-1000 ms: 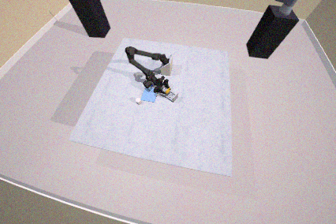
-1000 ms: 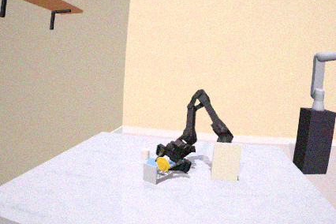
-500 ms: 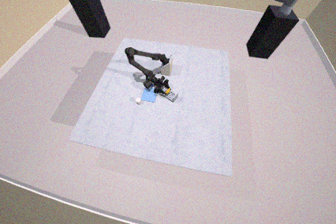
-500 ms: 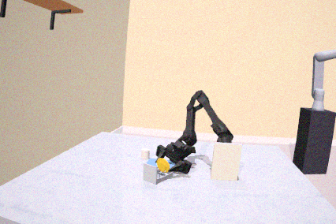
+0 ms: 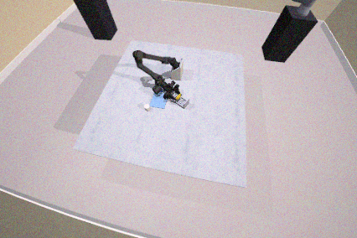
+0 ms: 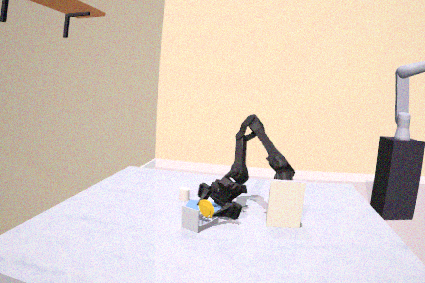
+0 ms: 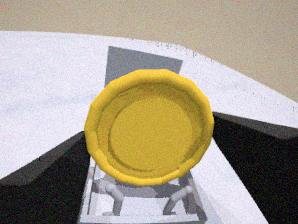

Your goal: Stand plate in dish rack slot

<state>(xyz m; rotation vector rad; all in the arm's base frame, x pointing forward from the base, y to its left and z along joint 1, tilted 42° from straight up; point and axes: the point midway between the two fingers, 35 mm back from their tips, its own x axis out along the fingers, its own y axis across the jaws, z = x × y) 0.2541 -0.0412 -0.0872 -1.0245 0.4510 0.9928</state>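
Note:
The yellow plate (image 5: 178, 96) (image 6: 206, 208) (image 7: 150, 127) stands on edge, its round face turned to the wrist camera. My gripper (image 7: 149, 128) has a black finger at each side of the plate; both fingers meet its rim, and the gripper is shut on it. The grey dish rack (image 5: 183, 103) (image 6: 190, 218) (image 7: 142, 219) stands under and around the plate, its end wall nearest the exterior camera. The plate's lower edge is down at the rack, with rails and two curved supports below it in the wrist view. Whether it sits in a slot is hidden.
A blue square (image 5: 158, 100) lies beside the rack under the arm, with a small white cylinder (image 5: 147, 107) (image 6: 184, 194) near it. An upright cream panel (image 5: 177, 73) (image 6: 285, 204) stands near the arm's base. Black pedestals (image 5: 95, 13) (image 5: 289, 33) stand far off.

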